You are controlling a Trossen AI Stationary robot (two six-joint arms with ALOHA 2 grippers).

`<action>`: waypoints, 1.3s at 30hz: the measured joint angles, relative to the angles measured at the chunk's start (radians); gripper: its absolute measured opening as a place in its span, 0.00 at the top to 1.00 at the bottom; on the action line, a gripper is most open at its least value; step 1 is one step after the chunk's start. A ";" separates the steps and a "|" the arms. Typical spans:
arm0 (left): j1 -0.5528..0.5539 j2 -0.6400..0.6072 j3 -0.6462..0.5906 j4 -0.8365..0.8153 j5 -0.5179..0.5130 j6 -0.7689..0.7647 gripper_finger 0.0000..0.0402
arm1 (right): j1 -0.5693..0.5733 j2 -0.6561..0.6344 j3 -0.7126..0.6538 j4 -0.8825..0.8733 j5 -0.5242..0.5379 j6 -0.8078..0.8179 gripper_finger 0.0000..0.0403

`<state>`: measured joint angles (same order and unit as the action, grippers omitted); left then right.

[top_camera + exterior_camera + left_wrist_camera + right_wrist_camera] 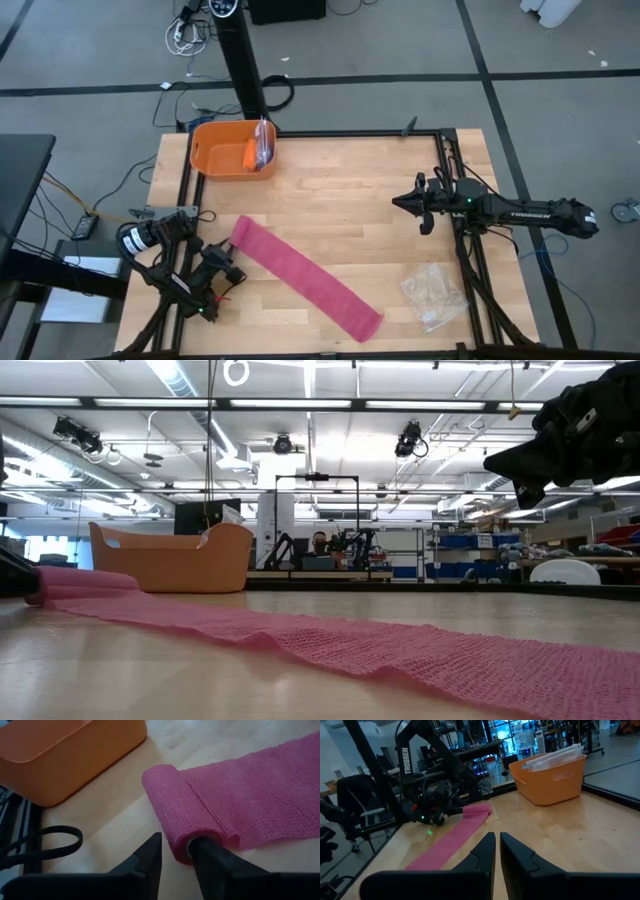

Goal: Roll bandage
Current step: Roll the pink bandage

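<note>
The magenta-pink soft cloth bandage [305,278] runs diagonally from centre-left to lower right; its rolled end touches the nearer left gripper [176,854], fingers apart (one inside the roll). Right gripper [497,845] waits, closed.

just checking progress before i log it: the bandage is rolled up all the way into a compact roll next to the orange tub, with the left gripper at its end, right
Not quite. The bandage is rolled only at one end; most of it lies flat across the table, as the high view shows. The rest holds: the rolled end lies near the orange tub, with the left gripper at it.
</note>
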<state>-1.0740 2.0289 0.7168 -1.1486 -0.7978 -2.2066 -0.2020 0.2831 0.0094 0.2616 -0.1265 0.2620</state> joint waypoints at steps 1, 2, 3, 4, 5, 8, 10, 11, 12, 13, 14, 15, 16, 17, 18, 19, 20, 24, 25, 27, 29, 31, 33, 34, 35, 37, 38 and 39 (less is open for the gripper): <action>0.000 0.000 0.000 0.000 -0.001 0.002 0.75 | 0.000 0.000 0.000 0.000 0.000 0.000 0.93; 0.001 0.000 0.002 -0.003 -0.002 0.003 0.77 | 0.000 0.000 0.000 0.000 0.000 0.000 0.93; 0.002 0.000 0.005 -0.006 -0.004 0.008 0.80 | 0.000 0.000 0.000 0.001 0.000 0.001 0.93; 0.002 0.000 0.010 -0.014 -0.009 0.017 0.84 | 0.000 0.000 0.000 0.005 0.000 0.003 0.93; 0.002 0.000 0.016 -0.026 -0.014 0.029 0.87 | 0.000 0.000 0.000 0.013 0.000 0.005 0.93; 0.006 -0.011 0.044 -0.073 -0.010 0.076 0.96 | 0.000 0.000 0.000 0.050 0.000 0.009 0.93; 0.007 -0.022 0.079 -0.141 -0.002 0.092 0.96 | 0.004 0.000 0.000 0.070 -0.003 0.008 0.93; 0.008 -0.024 0.099 -0.181 0.000 0.106 0.96 | 0.006 0.000 0.000 0.081 -0.003 0.008 0.93; 0.008 -0.028 0.123 -0.234 -0.003 0.110 0.96 | 0.009 0.000 0.000 0.089 -0.004 0.005 0.93; 0.010 -0.033 0.149 -0.289 -0.018 0.113 0.96 | 0.013 0.000 0.000 0.098 -0.007 0.002 0.93; 0.011 -0.034 0.174 -0.332 -0.032 0.117 0.96 | 0.017 0.000 0.000 0.105 -0.009 -0.001 0.93; 0.014 -0.034 0.197 -0.370 -0.044 0.116 0.96 | 0.022 0.000 0.000 0.113 -0.009 -0.002 0.93; 0.019 -0.034 0.218 -0.401 -0.050 0.115 0.96 | 0.027 0.000 0.000 0.123 -0.011 -0.007 0.93; 0.025 -0.035 0.235 -0.406 -0.068 0.125 0.96 | 0.032 0.000 0.000 0.133 -0.015 -0.011 0.93; 0.031 -0.039 0.248 -0.403 -0.111 0.156 0.96 | 0.038 0.000 0.000 0.138 -0.021 -0.014 0.93; 0.039 -0.041 0.257 -0.405 -0.151 0.166 0.96 | 0.044 0.000 0.000 0.144 -0.024 -0.018 0.93; 0.049 -0.042 0.269 -0.411 -0.174 0.169 0.96 | 0.050 0.000 0.000 0.154 -0.025 -0.024 0.93; 0.110 -0.043 0.288 -0.414 -0.292 0.193 0.96 | 0.077 0.000 0.000 0.186 -0.043 -0.027 0.97; 0.130 -0.043 0.292 -0.415 -0.335 0.192 0.96 | 0.087 0.001 0.000 0.186 -0.070 -0.028 0.98; 0.171 -0.044 0.298 -0.419 -0.413 0.188 0.96 | 0.112 0.010 0.000 0.187 -0.131 -0.037 0.99; 0.216 -0.044 0.312 -0.419 -0.498 0.189 0.96 | 0.147 0.026 0.000 0.186 -0.154 -0.038 0.99; 0.260 -0.045 0.323 -0.421 -0.576 0.192 0.96 | 0.183 0.049 0.001 0.184 -0.147 -0.045 0.98; 0.303 -0.045 0.327 -0.421 -0.650 0.192 0.96 | 0.219 0.079 0.015 0.150 -0.113 -0.058 0.95; 0.325 -0.046 0.327 -0.421 -0.685 0.194 0.96 | 0.235 0.097 0.029 0.133 -0.089 -0.067 0.93; 0.346 -0.046 0.326 -0.422 -0.712 0.197 0.96 | 0.250 0.114 0.040 0.123 -0.062 -0.079 0.92; 0.392 -0.046 0.326 -0.422 -0.756 0.228 0.96 | 0.275 0.152 0.064 0.105 -0.011 -0.100 0.89; 0.412 -0.046 0.326 -0.422 -0.769 0.254 0.96 | 0.284 0.169 0.078 0.104 0.012 -0.107 0.88; 0.431 -0.050 0.326 -0.422 -0.772 0.293 0.96 | 0.292 0.188 0.090 0.104 0.031 -0.111 0.87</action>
<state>-0.6429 1.9788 1.0424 -1.5704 -1.5703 -1.9138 0.0896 0.4707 0.0997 0.3653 -0.0950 0.1514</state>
